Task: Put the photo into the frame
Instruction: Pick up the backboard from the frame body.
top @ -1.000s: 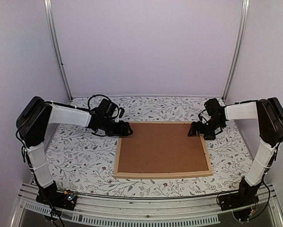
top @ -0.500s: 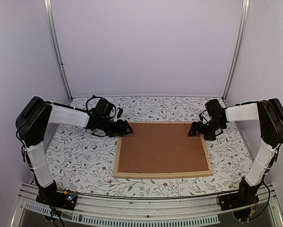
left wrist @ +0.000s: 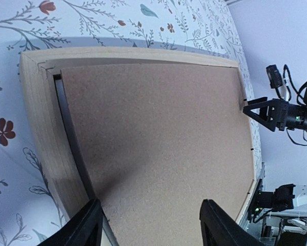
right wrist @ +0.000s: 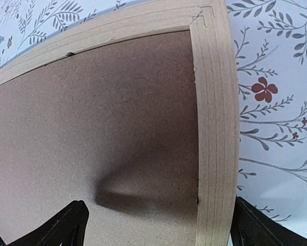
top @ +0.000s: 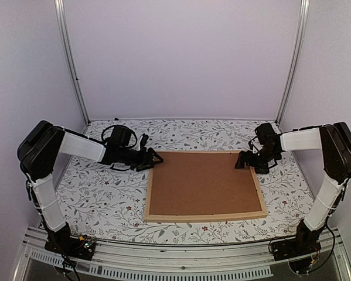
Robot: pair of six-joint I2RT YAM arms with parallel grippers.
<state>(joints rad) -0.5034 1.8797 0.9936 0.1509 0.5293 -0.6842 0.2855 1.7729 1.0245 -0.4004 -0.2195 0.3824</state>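
Note:
The frame (top: pixel 204 217), of light wood strips, lies face down on the floral cloth with the brown backing board (top: pixel 203 181) in it. The photo is hidden. My left gripper (top: pixel 156 158) is open and empty, low at the frame's far left corner. In the left wrist view its gripper (left wrist: pixel 153 228) spans the board (left wrist: pixel 158 133), and a dark gap runs along the frame's strip (left wrist: pixel 38 118). My right gripper (top: pixel 243 161) is open at the far right corner. In the right wrist view its gripper (right wrist: pixel 163 228) straddles the frame's right strip (right wrist: pixel 217 118) and the board's edge (right wrist: pixel 107 113).
The floral cloth (top: pixel 99 193) covers the table around the frame. Plain walls and two metal uprights (top: pixel 70 58) stand behind. The right gripper also shows in the left wrist view (left wrist: pixel 268 113).
My left arm has drawn back a little to the left. The frame with its board has slid slightly to the right. My right gripper has hardly moved.

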